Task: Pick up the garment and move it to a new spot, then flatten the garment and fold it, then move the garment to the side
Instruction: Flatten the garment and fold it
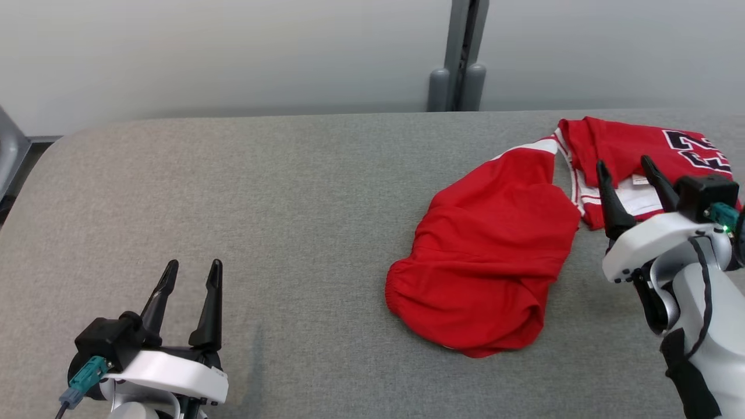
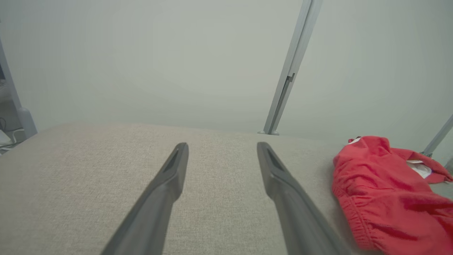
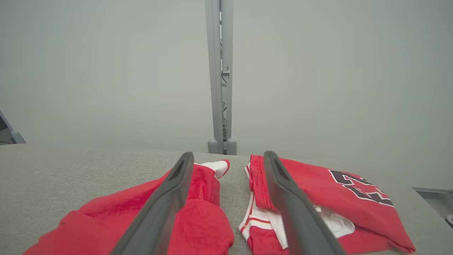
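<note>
A red garment (image 1: 495, 256) with white trim and a dark printed number lies crumpled on the right half of the grey table (image 1: 262, 192); it also shows at the right of the left wrist view (image 2: 382, 191) and low in the right wrist view (image 3: 198, 219). My right gripper (image 1: 627, 163) hovers open over the garment's right part, near a white inner label, with nothing between its fingers (image 3: 170, 198). My left gripper (image 1: 193, 267) stands open at the lower left over bare table, well apart from the garment, its fingers (image 2: 170, 177) spread.
A grey upright post (image 1: 460, 55) stands behind the table's far edge against a pale wall. The table's rounded left corner (image 1: 64, 139) is in view. A second slanted post (image 2: 437, 136) shows at the right of the left wrist view.
</note>
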Controlling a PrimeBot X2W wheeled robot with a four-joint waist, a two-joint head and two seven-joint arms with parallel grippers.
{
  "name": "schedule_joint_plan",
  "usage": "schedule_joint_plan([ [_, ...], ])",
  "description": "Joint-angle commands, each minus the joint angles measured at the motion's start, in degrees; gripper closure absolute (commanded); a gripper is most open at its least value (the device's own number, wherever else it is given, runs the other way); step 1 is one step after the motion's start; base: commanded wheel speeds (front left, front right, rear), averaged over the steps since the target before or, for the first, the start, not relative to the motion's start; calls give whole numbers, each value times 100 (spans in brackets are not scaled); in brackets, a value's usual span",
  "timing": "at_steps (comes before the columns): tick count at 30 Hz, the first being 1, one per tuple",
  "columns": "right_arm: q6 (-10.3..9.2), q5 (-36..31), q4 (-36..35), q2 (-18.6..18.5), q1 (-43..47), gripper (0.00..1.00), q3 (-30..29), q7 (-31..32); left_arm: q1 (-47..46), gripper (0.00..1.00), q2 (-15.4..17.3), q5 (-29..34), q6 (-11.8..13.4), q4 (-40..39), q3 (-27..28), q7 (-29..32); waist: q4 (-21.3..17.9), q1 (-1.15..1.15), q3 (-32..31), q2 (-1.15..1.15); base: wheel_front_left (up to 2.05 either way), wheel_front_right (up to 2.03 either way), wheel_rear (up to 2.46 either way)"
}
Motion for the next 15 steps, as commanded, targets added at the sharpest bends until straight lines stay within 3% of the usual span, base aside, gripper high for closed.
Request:
schedule_joint_plan([
  [1, 0, 64, -300, -38, 288, 0, -58, -25, 76, 0, 10, 21, 24, -45, 37, -5, -233, 0, -149, 0, 0, 0, 0],
  [10, 0, -93, -2340, 489, 2219, 0, -826, -24, 319, 0, -40, 42, 93, -158, 72, -5, -583, 0, -438, 0, 0, 0, 0],
  [15, 0, -85, -3023, 660, 3021, 0, -1037, -25, 374, 0, -15, 40, 112, -222, 72, -5, -638, 0, -451, 0, 0, 0, 0],
])
